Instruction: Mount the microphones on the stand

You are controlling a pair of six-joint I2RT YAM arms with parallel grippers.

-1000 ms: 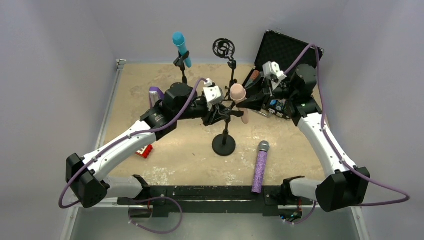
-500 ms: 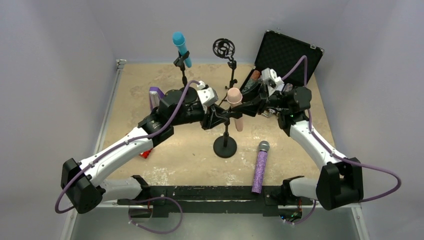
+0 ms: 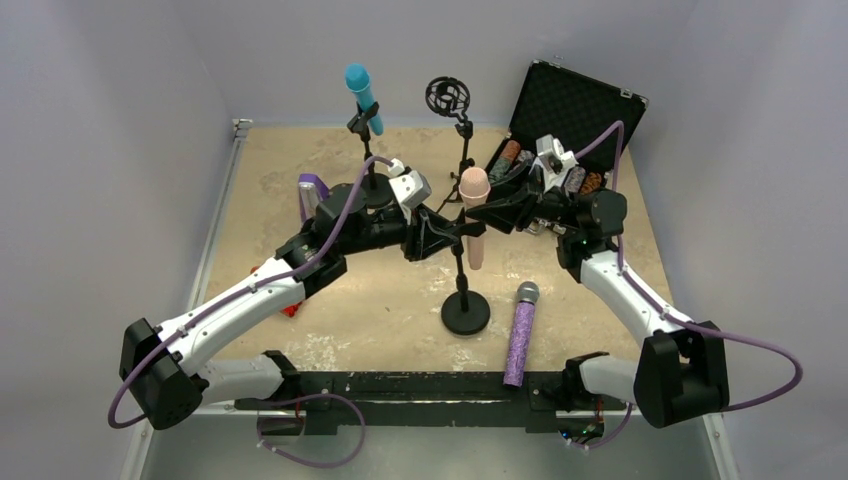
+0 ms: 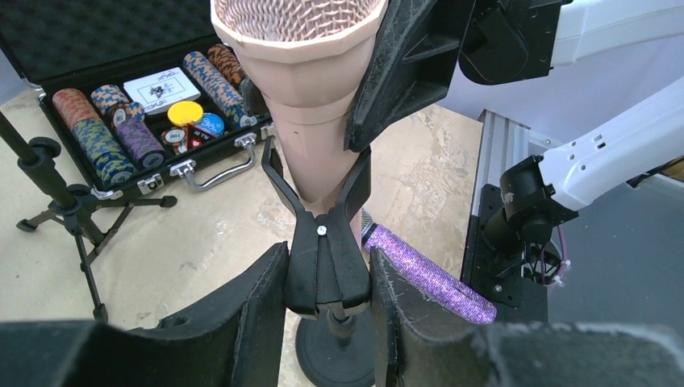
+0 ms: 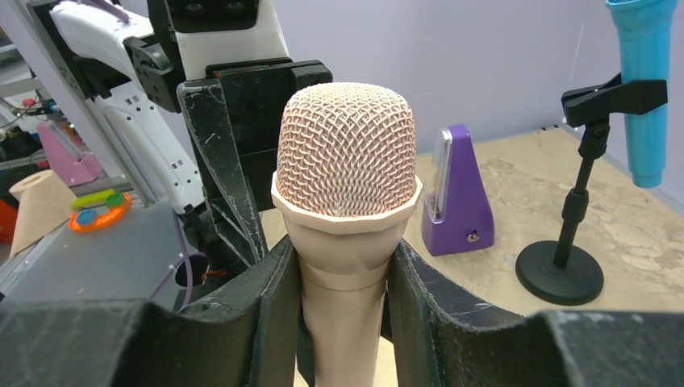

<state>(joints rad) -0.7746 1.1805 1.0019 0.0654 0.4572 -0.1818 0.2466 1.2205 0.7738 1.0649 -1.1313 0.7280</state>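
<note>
Top external view: the peach-pink microphone [image 3: 474, 205] is seen upright over the table's middle, set between the prongs of the clip [image 4: 325, 262] on the round-based stand [image 3: 466, 315]. The left gripper [image 4: 327, 298] is closed narrowly on that clip, and the right gripper [image 5: 345, 290] is clamped on the microphone's handle just below its mesh head. The turquoise microphone [image 3: 361, 92] is held in a rear stand [image 3: 366, 148], while the glittery purple microphone [image 3: 519, 338] is laid flat near the front edge, just right of the round base.
</note>
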